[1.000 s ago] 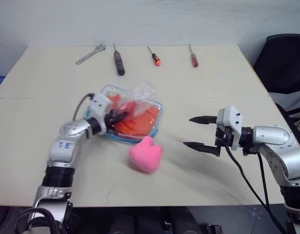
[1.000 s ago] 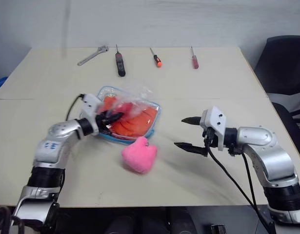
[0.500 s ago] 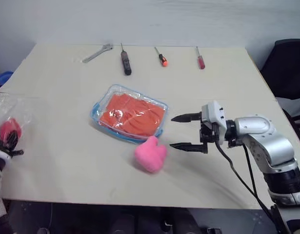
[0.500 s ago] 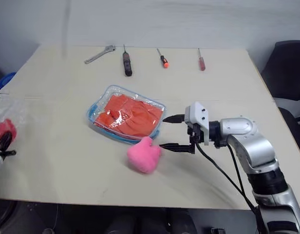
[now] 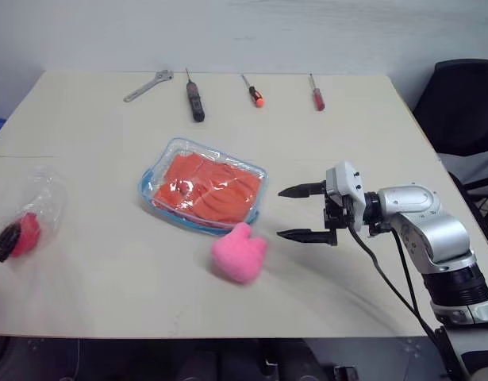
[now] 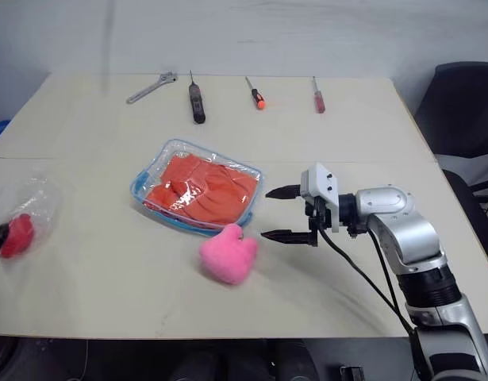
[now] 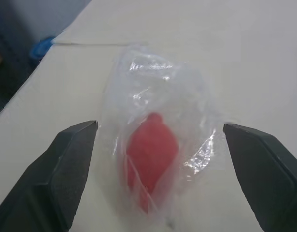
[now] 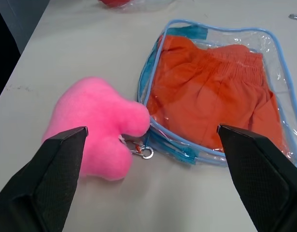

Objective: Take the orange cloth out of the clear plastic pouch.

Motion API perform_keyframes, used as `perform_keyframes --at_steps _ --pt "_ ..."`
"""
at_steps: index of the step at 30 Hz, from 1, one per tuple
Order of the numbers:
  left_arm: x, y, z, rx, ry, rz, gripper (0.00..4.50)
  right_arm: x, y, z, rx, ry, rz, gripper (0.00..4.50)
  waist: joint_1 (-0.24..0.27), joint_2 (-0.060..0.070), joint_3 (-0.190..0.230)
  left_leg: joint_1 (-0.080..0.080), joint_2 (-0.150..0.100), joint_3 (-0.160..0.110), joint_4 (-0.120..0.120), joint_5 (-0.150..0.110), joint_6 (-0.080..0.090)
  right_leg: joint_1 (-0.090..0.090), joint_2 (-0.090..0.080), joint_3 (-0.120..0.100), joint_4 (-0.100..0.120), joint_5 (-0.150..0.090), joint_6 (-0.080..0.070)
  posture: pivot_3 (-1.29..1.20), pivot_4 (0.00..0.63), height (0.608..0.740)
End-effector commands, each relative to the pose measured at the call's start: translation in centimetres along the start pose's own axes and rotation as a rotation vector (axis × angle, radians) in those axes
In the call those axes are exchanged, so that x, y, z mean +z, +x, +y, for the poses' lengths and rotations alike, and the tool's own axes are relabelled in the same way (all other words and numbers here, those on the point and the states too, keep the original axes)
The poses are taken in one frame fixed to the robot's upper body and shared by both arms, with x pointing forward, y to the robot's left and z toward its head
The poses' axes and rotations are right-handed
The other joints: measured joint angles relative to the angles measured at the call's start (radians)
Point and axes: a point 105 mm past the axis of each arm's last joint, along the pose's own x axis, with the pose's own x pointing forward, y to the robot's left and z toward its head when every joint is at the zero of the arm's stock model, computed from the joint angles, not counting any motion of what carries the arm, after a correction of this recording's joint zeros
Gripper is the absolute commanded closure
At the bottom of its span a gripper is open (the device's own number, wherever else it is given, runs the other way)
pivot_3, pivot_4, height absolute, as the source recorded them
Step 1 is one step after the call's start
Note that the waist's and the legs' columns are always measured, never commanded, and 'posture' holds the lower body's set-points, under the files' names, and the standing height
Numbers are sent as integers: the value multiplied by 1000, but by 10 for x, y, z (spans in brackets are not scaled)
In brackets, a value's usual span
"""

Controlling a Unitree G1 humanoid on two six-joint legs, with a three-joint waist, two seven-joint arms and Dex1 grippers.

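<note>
Fingers (image 6: 282,235) of the right gripper (image 6: 279,213) are spread wide and grip nothing. Just beyond their tips lies the pink plush charm (image 6: 226,253), then the clear plastic pouch (image 6: 197,193) with the orange cloth (image 6: 202,190) inside. The left gripper (image 7: 158,169) is wide open either side of a thin clear bag (image 7: 160,145), not touching it.

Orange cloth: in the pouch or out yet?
In. The orange cloth lies folded under the clear plastic, inside the blue trim of the pouch, flat on the table.
</note>
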Motion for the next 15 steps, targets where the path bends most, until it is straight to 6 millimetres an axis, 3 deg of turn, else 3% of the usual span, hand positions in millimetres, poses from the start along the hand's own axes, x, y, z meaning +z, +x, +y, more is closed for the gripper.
perform_keyframes --at_steps 1,3,7,15 --pt "31 -4 -44 -302 255 20 79 9 -8 1 -16 -43 -5 0 5 3 1 0 0 -1 0 0 1 1 -1 -1 -1 0 0 0 150 740" --pt "29 4 -61 -411 375 73 79 8 -9 1 -19 -41 -3 0 6 5 2 0 -1 0 0 0 1 2 -4 -3 0 0 0 0 150 740" --pt "25 39 -97 -628 622 81 79 9 -11 1 -31 -38 -2 0 6 7 2 -1 -1 1 0 2 1 2 -7 -7 0 0 0 0 150 740" --pt "14 107 -111 -713 995 34 79 10 -15 8 -69 -23 0 0 -10 7 3 -4 -1 2 -2 4 0 -1 -8 -12 1 1 -1 0 150 740"
